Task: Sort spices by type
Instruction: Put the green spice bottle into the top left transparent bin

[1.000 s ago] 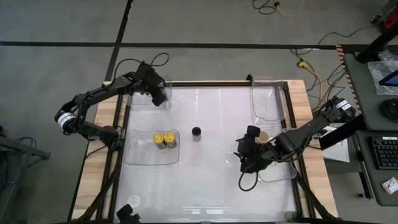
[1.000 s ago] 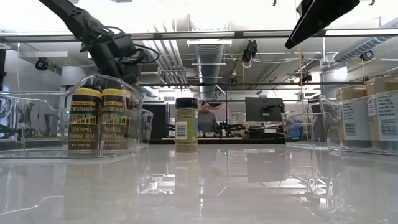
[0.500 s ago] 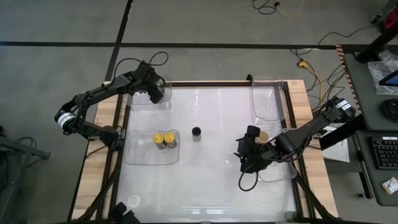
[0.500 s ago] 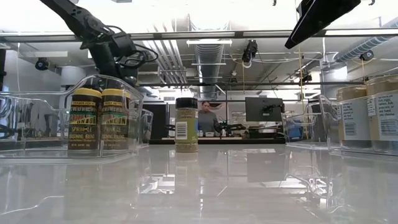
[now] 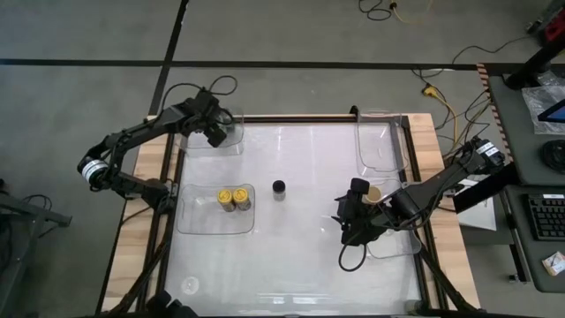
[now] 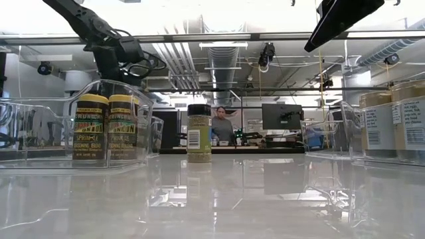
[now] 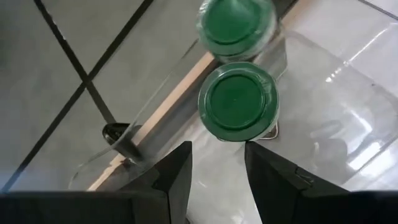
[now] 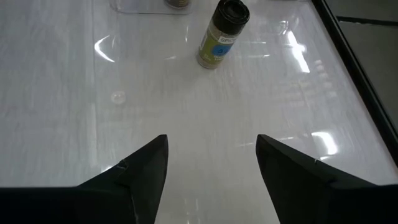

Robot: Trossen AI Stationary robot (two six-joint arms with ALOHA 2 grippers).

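My left gripper (image 5: 214,132) (image 7: 217,169) hangs open over the far-left clear tray (image 5: 231,146), pointing down. Its fingers stand just short of two green-lidded jars (image 7: 238,98) (image 7: 236,22) that stand upright in that tray. A black-lidded jar (image 5: 279,187) (image 6: 199,133) (image 8: 222,34) stands alone on its base at mid-table. Two yellow-lidded jars (image 5: 233,197) (image 6: 106,126) stand in the near-left tray. Tan-lidded jars (image 6: 395,123) stand in a right-hand tray, one of them (image 5: 374,192) showing beside my right arm. My right gripper (image 5: 349,223) (image 8: 211,163) is open, right of the black-lidded jar.
The near-left tray (image 5: 190,221) holds the yellow jars. An empty clear tray (image 5: 381,146) sits at the far right, the one at the near right under my right arm holds the tan-lidded jars. The white tabletop (image 5: 291,256) is bare around the black-lidded jar. A person (image 6: 221,124) is in the room beyond.
My left gripper has drifted toward the table's left edge, staying over the far-left tray. The right arm and all jars have kept still.
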